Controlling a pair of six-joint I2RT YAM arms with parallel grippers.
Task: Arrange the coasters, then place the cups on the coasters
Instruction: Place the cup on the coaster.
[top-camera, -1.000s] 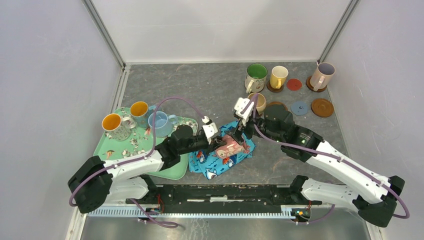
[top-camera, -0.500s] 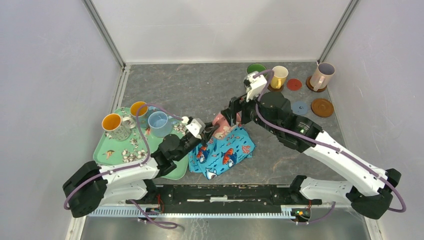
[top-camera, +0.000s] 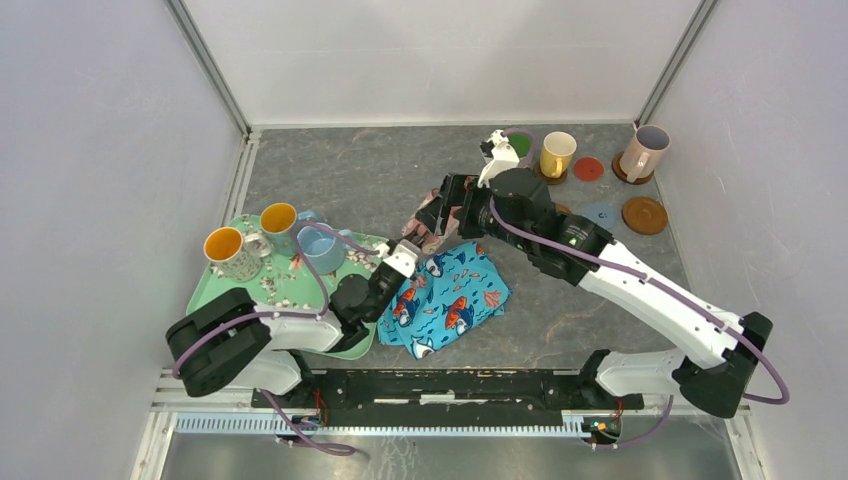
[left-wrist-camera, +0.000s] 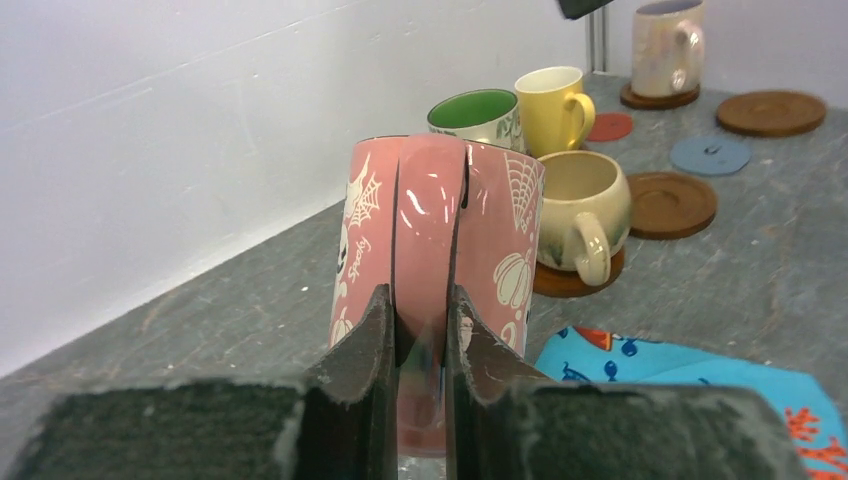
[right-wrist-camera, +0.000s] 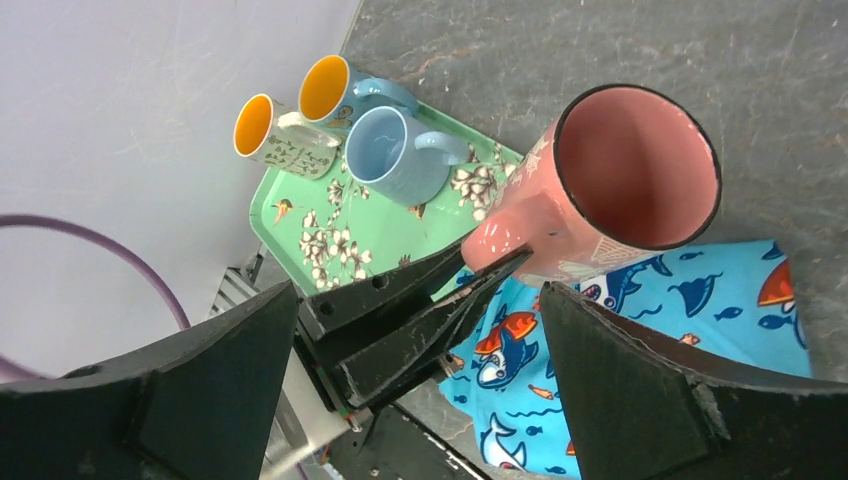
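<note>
1. The fish-print cloth (right-wrist-camera: 700, 300) lies beneath your left claw (left-wrist-camera: 418, 310).
2. That claw pinches the pink mug (left-wrist-camera: 440, 230) by its handle and holds it upright, probably to offer its body.
3. Your right claw (right-wrist-camera: 415, 300) hangs above the mug, spread wide and gripping nothing.
4. A bare brown coaster (left-wrist-camera: 670, 203) waits beyond the left claw.

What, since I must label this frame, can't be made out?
Left wrist view: the left gripper hides the pink mug's base.
Top view: the right arm covers the beige cup and most of the pink mug and green-lined mug.
Right wrist view: the coasters lie outside the frame.
</note>
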